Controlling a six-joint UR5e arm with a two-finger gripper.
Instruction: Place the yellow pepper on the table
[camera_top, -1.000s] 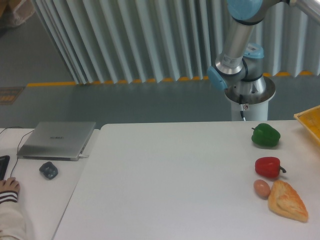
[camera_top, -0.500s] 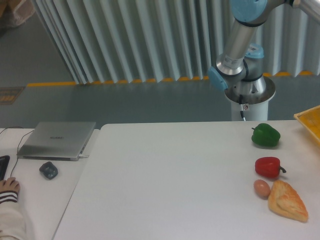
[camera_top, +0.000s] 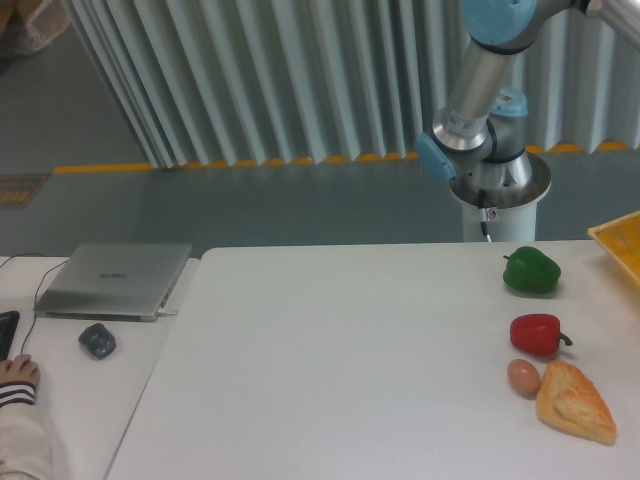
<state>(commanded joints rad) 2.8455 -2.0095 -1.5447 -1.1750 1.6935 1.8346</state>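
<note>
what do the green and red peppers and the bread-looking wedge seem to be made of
Green pepper and red pepper: probably moulded plastic, with even colour, a smooth skin and soft highlights, though real ones cannot be ruled out from this view. Wedge: a matte, tan, crusty surface like a pastry or bread, possibly a foam or plastic toy. All lie on the smooth white table, likely laminate.

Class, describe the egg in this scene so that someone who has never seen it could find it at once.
Start at the white table and go to its right side, where food lies in a line. Below the green pepper and red pepper sits the egg, touching a piece of bread. It is the smallest item: smooth, brownish, oval.
</note>
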